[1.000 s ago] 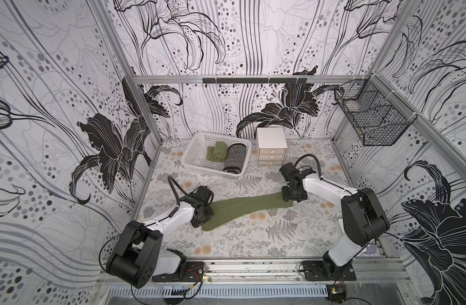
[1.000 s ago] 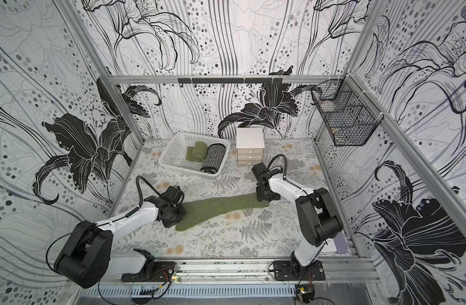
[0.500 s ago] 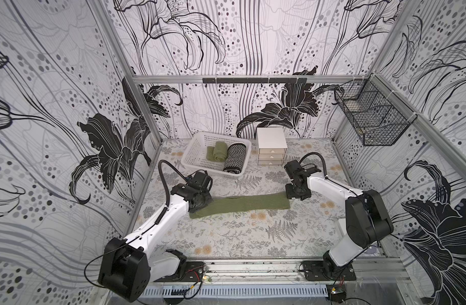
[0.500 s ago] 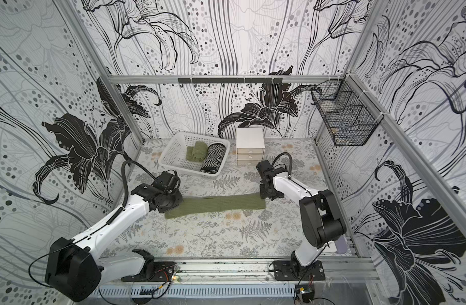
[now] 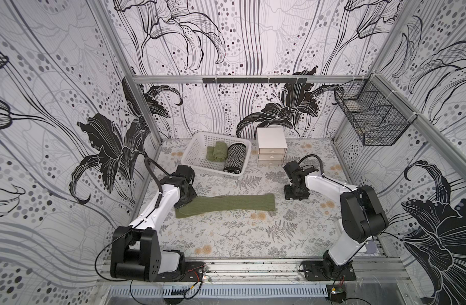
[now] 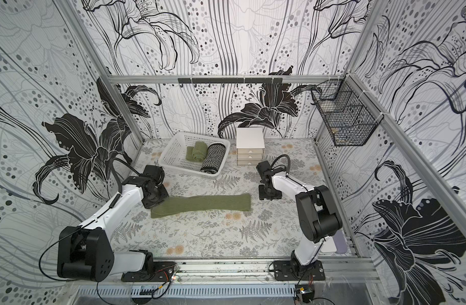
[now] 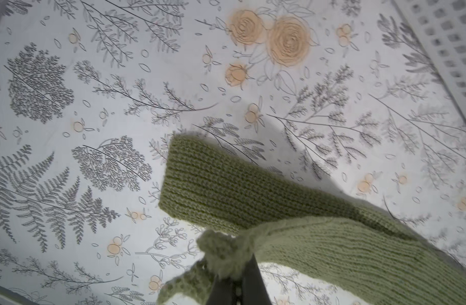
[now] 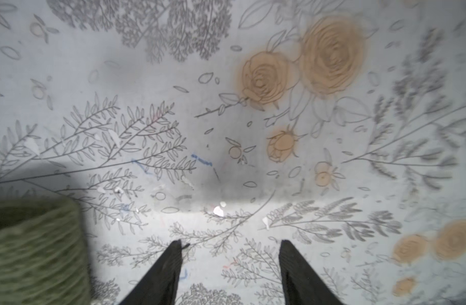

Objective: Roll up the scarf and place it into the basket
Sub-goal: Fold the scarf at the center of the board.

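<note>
Plainly, the green scarf (image 5: 226, 206) was seen stretched flat on the counter (image 5: 226, 237), in front of the basket (image 5: 197, 151) and apart from it. One bunched corner was pinched in the closed left end effector (image 7: 237, 280), whose fingers were largely cut off in the left wrist view. The right end effector (image 8: 230, 243) was seen open and empty, just beside the scarf's other end, which was blurred and cropped in the right wrist view.

The left gripper (image 7: 234, 266), clamped on one end of the scarf (image 5: 226, 204), is dragging it toward the left edge of the table (image 5: 226, 237), straightening it from a slant to lie across the middle. Its other end is sliding away from the right gripper (image 5: 296, 195), now apart from it.
</note>
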Action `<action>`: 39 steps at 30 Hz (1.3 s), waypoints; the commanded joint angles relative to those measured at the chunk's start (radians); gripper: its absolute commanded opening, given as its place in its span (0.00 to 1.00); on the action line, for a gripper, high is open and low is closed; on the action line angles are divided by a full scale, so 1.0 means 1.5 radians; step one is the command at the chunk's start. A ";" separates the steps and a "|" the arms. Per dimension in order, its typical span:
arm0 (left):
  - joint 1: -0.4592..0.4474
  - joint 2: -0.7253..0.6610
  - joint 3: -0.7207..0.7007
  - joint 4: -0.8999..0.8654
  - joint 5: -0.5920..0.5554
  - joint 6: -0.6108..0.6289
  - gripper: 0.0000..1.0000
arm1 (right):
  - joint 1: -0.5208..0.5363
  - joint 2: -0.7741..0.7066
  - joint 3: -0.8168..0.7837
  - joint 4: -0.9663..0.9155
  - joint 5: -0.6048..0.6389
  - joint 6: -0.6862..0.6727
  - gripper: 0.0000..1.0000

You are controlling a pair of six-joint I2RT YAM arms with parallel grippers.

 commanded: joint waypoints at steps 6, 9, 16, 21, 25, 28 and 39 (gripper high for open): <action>0.001 0.032 0.035 0.035 0.045 0.042 0.07 | -0.003 -0.028 -0.079 0.148 -0.246 0.055 0.56; 0.001 0.034 0.042 0.035 0.047 0.045 0.07 | 0.010 -0.032 -0.103 0.188 -0.290 0.073 0.56; 0.002 0.016 0.068 0.015 0.044 0.049 0.07 | 0.059 -0.017 -0.097 0.213 -0.310 0.092 0.56; 0.001 0.006 0.088 -0.003 0.038 0.056 0.08 | 0.092 0.019 -0.073 0.193 -0.282 0.097 0.54; 0.002 0.000 0.095 -0.010 0.033 0.060 0.08 | 0.111 0.050 -0.047 0.167 -0.248 0.096 0.28; 0.004 -0.003 0.107 -0.021 0.029 0.068 0.08 | 0.111 0.051 -0.043 0.136 -0.204 0.087 0.00; 0.011 -0.011 0.103 -0.005 0.057 0.083 0.08 | 0.096 -0.013 0.028 -0.104 0.069 0.010 0.00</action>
